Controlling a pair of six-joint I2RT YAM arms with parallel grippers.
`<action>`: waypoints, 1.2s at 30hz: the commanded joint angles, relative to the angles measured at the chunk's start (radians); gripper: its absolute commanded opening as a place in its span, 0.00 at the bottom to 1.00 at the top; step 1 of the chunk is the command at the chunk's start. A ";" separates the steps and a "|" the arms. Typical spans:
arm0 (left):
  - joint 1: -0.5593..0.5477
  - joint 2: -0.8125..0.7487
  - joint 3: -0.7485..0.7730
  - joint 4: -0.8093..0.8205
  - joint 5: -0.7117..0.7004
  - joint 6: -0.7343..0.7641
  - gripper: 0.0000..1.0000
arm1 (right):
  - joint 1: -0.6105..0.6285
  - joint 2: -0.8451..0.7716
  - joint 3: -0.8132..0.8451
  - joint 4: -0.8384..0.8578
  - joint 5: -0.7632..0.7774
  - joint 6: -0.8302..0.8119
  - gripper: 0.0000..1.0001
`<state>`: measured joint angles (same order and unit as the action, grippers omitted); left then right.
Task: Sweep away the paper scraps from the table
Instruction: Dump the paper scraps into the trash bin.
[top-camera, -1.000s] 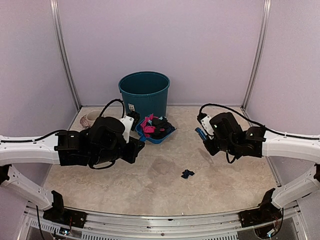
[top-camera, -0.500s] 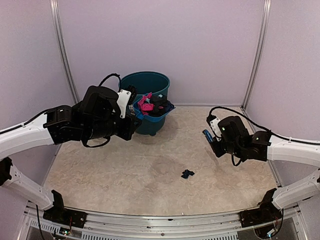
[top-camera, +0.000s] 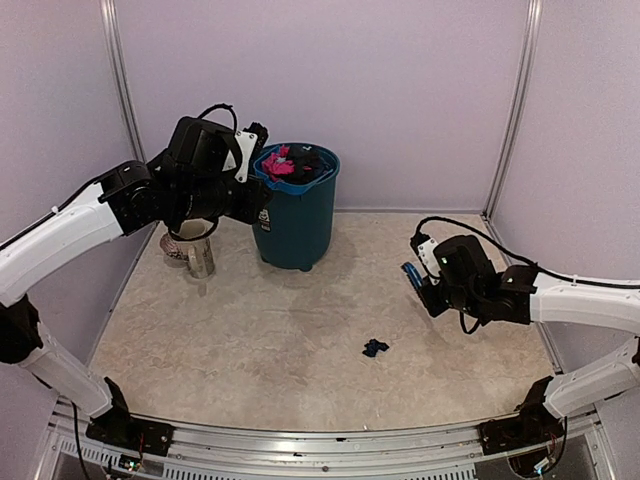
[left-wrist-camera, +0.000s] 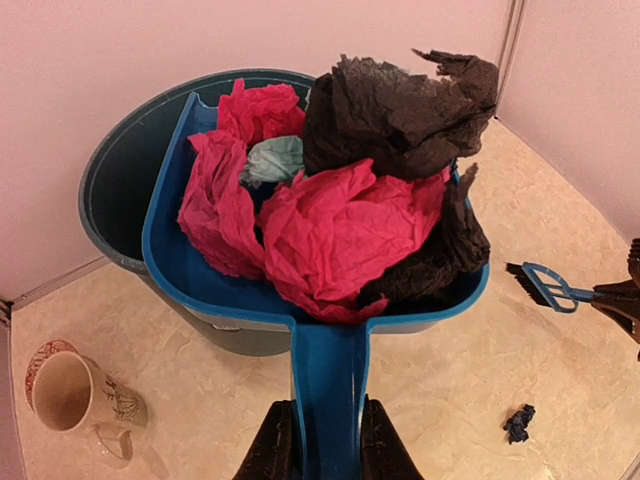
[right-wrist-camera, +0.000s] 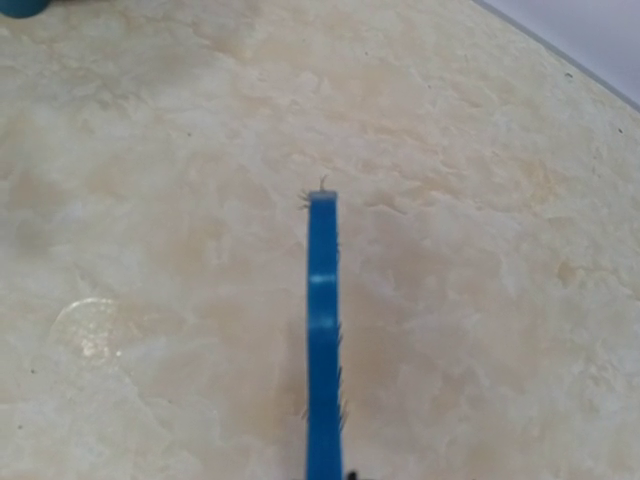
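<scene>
Blue plastic dustpan (left-wrist-camera: 215, 290) up off the table (top-camera: 260, 350), poised over the mouth of the bin (top-camera: 295, 225). Left gripper (left-wrist-camera: 325, 445) clamped narrow on the pan's handle, fingers on either side of it. Pan heaped with paper scraps (left-wrist-camera: 340, 215): magenta, black, one pale teal bit. None seen falling. Long axis of pan runs from the handle, on the arm's side of the bin, out over the rim. In the left wrist view the far lip hangs above the open interior, which shows mostly to the pan's left. Judgement: dumping calls for tipping the lip down and slightly left. The black wad on the right sits high and could spill outside the rim. One dark blue scrap (top-camera: 375, 347) lies on the table, well in front and to the right of the bin. It lies nearer the right gripper (top-camera: 418, 282), which is closed on the brush (right-wrist-camera: 322, 330), held off the table, right of the bin. Mug (top-camera: 195, 250) just left of the bin.
</scene>
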<state>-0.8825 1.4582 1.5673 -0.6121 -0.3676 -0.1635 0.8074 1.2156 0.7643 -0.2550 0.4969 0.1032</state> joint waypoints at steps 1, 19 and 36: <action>0.038 0.067 0.088 -0.029 -0.012 0.055 0.00 | -0.010 0.004 -0.021 0.041 -0.017 0.010 0.00; 0.120 0.318 0.353 -0.146 -0.374 0.191 0.00 | -0.012 -0.044 -0.045 0.046 -0.025 -0.007 0.00; 0.036 0.429 0.310 0.159 -0.758 0.740 0.00 | -0.011 -0.072 -0.056 0.054 -0.025 -0.013 0.00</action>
<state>-0.8272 1.8900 1.9263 -0.6510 -0.9791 0.3527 0.8070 1.1805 0.7261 -0.2260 0.4713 0.0940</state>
